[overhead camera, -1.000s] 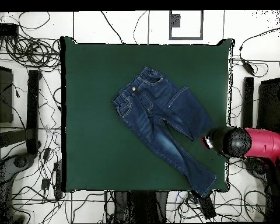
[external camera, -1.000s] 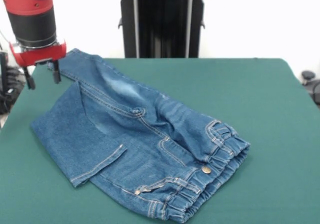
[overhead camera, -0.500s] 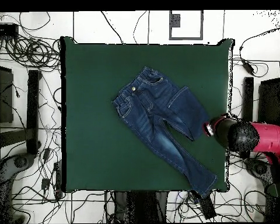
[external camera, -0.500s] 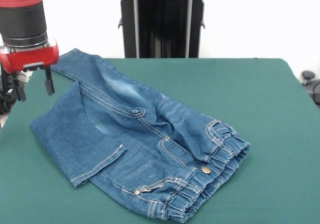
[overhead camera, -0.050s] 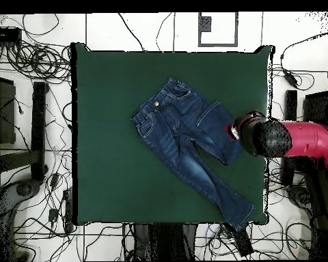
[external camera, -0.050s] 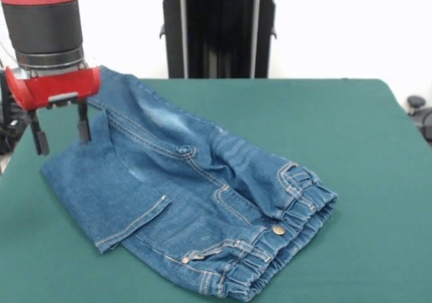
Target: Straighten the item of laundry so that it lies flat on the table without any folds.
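The item of laundry (external camera, -0.050s: pixel 196 181), a small pair of blue jeans, lies on the green table (external camera, -0.050s: pixel 351 154) with its gathered waistband toward the near right. One leg runs out to the far left corner. The other leg is folded back across the seat, its hem (external camera, -0.050s: pixel 128 225) near the front left. My gripper (external camera, -0.050s: pixel 62 134) hangs open just above the left edge of that folded leg, with nothing between its fingers. In the overhead view the gripper (overhead camera, -0.050s: pixel 234 131) stands over the right edge of the jeans (overhead camera, -0.050s: pixel 184 143), by the folded leg.
The table's left edge (external camera, -0.050s: pixel 13 175) lies close beside the gripper. A black pedestal (external camera, -0.050s: pixel 219 26) stands behind the table's far side. Cables (overhead camera, -0.050s: pixel 30 170) cover the floor around the table (overhead camera, -0.050s: pixel 112 102).
The gripper has swung from beside the jeans in over the folded leg and risen higher. It stays open. The jeans have not moved.
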